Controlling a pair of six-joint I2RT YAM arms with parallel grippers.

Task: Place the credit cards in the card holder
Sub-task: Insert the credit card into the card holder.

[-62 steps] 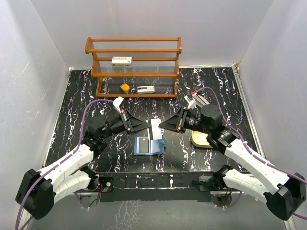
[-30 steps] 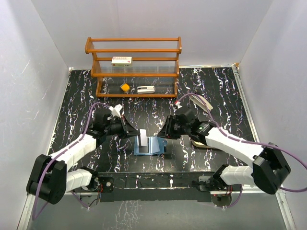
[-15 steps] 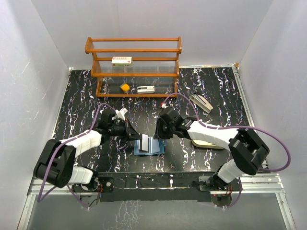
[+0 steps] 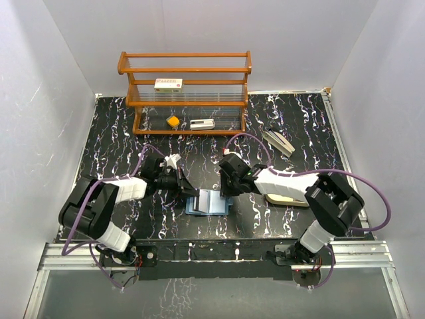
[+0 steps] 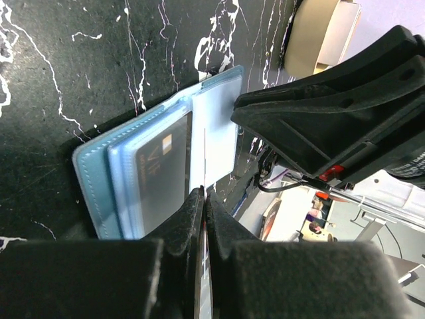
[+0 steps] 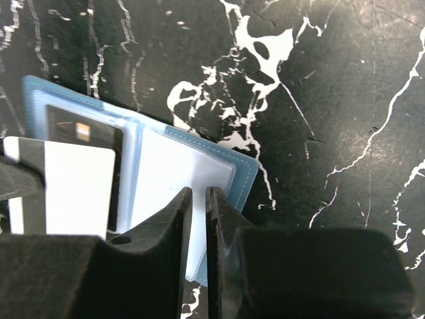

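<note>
The blue card holder (image 4: pixel 211 203) lies open on the black marble table. A dark card (image 5: pixel 163 169) sits in its left page; it also shows in the right wrist view (image 6: pixel 83 133). My left gripper (image 4: pixel 192 193) is shut on a white card (image 6: pixel 73 186), which the left wrist view shows edge-on (image 5: pixel 204 159), held over the holder's middle fold. My right gripper (image 4: pixel 222 193) has its jaws almost together, tips down on the holder's clear right page (image 6: pixel 179 173). More pale cards (image 4: pixel 279 141) lie at the back right.
A tan oval tray (image 4: pixel 287 197) sits just right of the holder, under the right arm. A wooden rack (image 4: pixel 184 93) at the back holds a white box with red marks (image 4: pixel 168 84), an orange piece (image 4: pixel 172 121) and a white object (image 4: pixel 202 123).
Both grippers have come down and toward the front from above the holder. The left brought the white card low over the holder's fold. The right left the card and settled on the right page.
</note>
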